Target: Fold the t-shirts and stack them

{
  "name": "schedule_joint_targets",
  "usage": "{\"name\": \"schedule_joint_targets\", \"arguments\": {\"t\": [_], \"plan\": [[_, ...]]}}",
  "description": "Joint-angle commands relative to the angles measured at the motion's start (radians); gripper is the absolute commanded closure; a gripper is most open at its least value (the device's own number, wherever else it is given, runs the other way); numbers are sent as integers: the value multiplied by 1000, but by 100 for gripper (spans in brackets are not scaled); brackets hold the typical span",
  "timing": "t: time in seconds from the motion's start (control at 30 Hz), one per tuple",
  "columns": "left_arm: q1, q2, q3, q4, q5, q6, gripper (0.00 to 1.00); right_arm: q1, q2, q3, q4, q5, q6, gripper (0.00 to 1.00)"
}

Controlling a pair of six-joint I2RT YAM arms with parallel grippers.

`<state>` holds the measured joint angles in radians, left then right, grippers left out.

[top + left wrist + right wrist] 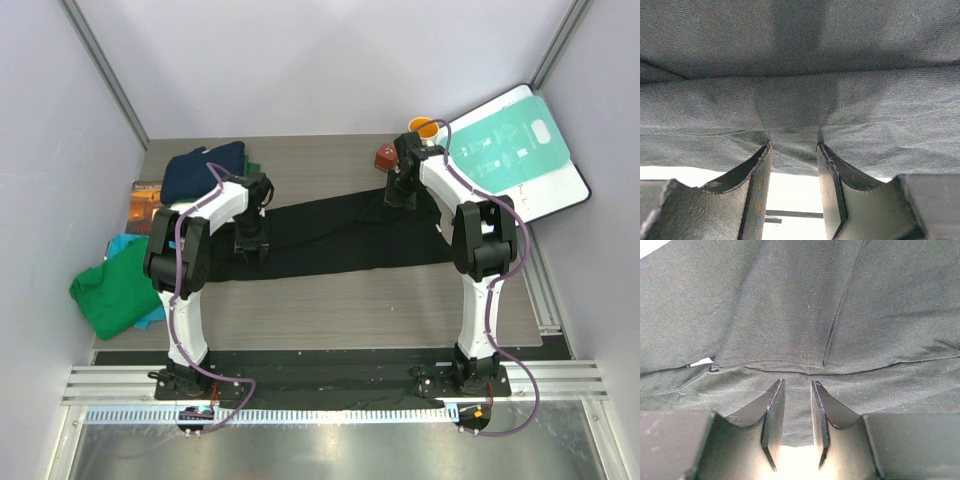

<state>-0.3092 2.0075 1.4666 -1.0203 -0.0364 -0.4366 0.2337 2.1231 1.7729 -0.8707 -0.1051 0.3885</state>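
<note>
A black t-shirt (pixel 340 235) lies spread as a long strip across the middle of the table. My left gripper (pixel 250 248) stands on its left part, and in the left wrist view the gripper (pixel 794 146) is open, its fingertips pressed against the dark cloth (pixel 800 100) with only a cloth edge between them. My right gripper (pixel 398 196) is at the shirt's far right edge. In the right wrist view it (pixel 796 382) is open, jaws a little apart, with a seamed hem (pixel 815 315) lying loose between them. A navy t-shirt (pixel 205 168) and a green t-shirt (pixel 115 290) over a teal one (pixel 122 245) lie at the left.
A brown picture book (pixel 145 200) lies at the left edge under the navy shirt. A teal-and-white board (pixel 520 160) leans at the back right, with an orange cup (pixel 424 128) and a small red-brown object (pixel 386 157) beside it. Grey walls close in both sides.
</note>
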Motion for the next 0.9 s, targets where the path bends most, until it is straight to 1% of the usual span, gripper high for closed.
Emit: {"name": "schedule_joint_targets", "arguments": {"t": [0.0,0.27,0.57,0.87], "plan": [[1,-1,5,8,15,15,58,4,-20,7,-11,16,-17,67],[1,-12,-20,15,7,15,58,4,-8,-24,-14,36,-25,64],[1,-1,3,6,9,15,58,4,1,-66,10,41,-27,63],[1,-6,5,0,3,18,58,4,31,-61,39,30,-19,63]]}}
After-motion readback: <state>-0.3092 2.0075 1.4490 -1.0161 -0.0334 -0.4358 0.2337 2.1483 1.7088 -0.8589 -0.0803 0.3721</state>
